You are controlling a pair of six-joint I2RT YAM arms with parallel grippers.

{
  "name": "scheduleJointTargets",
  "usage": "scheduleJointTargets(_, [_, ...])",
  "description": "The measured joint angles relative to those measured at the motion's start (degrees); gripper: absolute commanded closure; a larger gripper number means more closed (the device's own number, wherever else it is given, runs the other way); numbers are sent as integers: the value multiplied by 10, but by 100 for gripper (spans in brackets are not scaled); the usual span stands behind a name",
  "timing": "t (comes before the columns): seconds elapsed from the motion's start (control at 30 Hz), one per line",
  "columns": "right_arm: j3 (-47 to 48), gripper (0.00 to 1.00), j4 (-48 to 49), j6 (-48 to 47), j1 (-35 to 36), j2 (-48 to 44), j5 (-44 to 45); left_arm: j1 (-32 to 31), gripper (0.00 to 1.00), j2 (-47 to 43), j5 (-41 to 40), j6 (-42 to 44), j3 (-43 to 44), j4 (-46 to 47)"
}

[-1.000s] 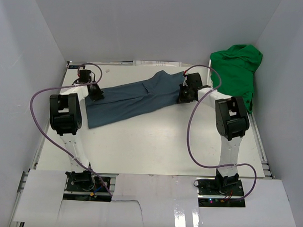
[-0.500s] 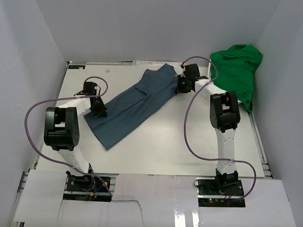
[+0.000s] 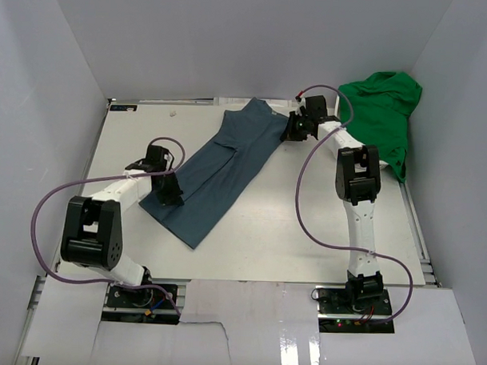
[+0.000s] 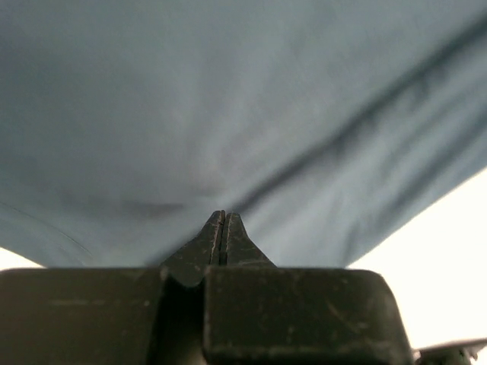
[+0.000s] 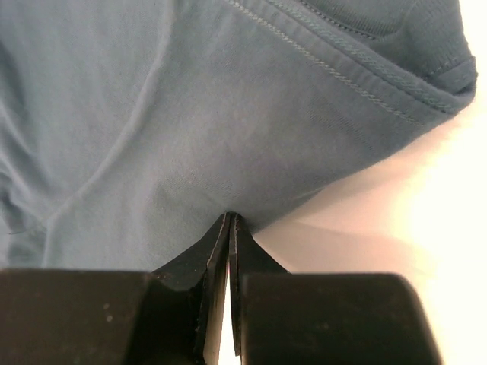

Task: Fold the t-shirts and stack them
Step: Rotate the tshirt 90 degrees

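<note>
The dark slate-blue t-shirt (image 3: pixel 224 166) lies on the table as a long folded strip, running diagonally from the back middle toward the near left. My left gripper (image 3: pixel 171 196) is shut on its near left edge, and in the left wrist view the cloth (image 4: pixel 228 99) meets the closed tips (image 4: pixel 221 217). At the strip's far end, my right gripper (image 3: pixel 290 133) is shut on the cloth near a stitched hem (image 5: pixel 152 114), jaws pressed together (image 5: pixel 230 219). The bright green t-shirt (image 3: pixel 382 115) sits crumpled at the back right.
The white table (image 3: pixel 306 225) is boxed in by pale walls on the left, back and right. Purple cables loop from both arms over the table. The green heap leans against the right wall close to the right arm.
The blue t-shirt has swung from nearly crosswise to a steep diagonal. My left gripper dragged its end nearer and rightward while my right gripper carried the other end farther back.
</note>
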Motion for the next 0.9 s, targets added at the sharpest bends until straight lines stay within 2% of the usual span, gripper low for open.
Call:
scheduleJointTargets(0.2, [35,92,15,35,-11,31,-48,-25,100,-70,15,-29,-47,-11])
scheduleJointTargets(0.4, [50,92,22,56,-17,46,-72,-28,100,-98,17,-45,-71,-25])
scheduleJointTargets(0.53, [49,92,25,59,-17,46,-76,-30,100,-110,11,-50,-54,-39])
scheduleJointTargets(0.67, [45,92,34,59,-17,46,-79,-26,100,-119,3,-49,7,-53])
scheduleJointTargets(0.8, [41,92,40,59,-18,46,-83,18,100,-120,8,-29,71,-53])
scheduleJointTargets(0.9, [41,92,42,59,-18,46,-85,96,100,-118,20,-13,87,-50])
